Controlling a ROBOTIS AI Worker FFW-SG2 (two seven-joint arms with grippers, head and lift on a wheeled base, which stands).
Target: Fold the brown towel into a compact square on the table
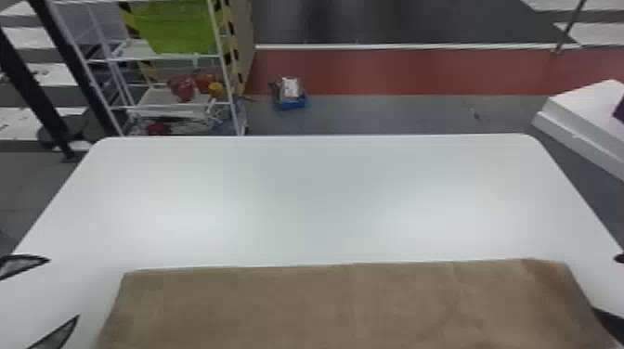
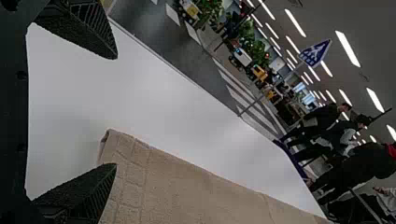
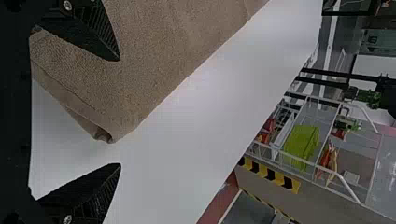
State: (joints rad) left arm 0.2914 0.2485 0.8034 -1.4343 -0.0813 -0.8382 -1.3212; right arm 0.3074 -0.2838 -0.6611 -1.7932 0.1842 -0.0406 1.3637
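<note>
The brown towel (image 1: pixel 325 306) lies flat and wide across the near part of the white table, its far edge nearly straight. Off its left end my left gripper (image 1: pixel 62 288) is open, and at its right end my right gripper (image 1: pixel 607 284) is open too. In the left wrist view the towel (image 2: pixel 177 186) has a corner close to the lower finger of the left gripper (image 2: pixel 116 111), with nothing held. Layered edges show at a corner of the towel (image 3: pixel 140 70) in the right wrist view, where that corner lies between the spread fingers of the right gripper (image 3: pixel 119 112), not clamped.
Bare white tabletop (image 1: pixel 320 195) stretches beyond the towel to the far edge. Past the table stand a wire shelf rack (image 1: pixel 176 58) at the left back and a white block-like surface (image 1: pixel 589 120) at the right. A small blue bin (image 1: pixel 291 102) sits on the floor.
</note>
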